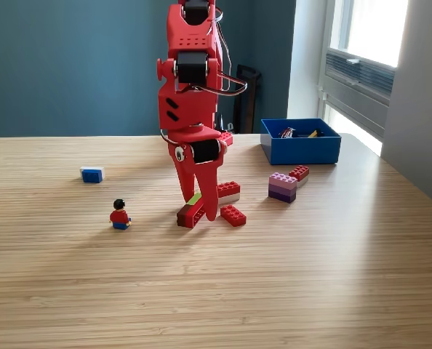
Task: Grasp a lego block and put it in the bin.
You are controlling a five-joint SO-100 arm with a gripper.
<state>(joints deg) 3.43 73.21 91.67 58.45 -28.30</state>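
Observation:
My red gripper [199, 209] is lowered almost to the table in the exterior view. Its jaws are open and stand on either side of a red, brown and green lego block [190, 214], which shows between the fingers. I cannot tell whether the fingers touch it. A red-and-white block [228, 192] and a flat red block [233, 215] lie just to the right of the gripper. The blue bin [300, 149] stands at the back right with a few pieces inside.
A purple block [282, 187] and a small red block [299, 173] lie in front of the bin. A minifigure [119, 214] stands to the left, and a blue-and-white block [92, 174] lies farther left. The arm's base rises behind the blocks.

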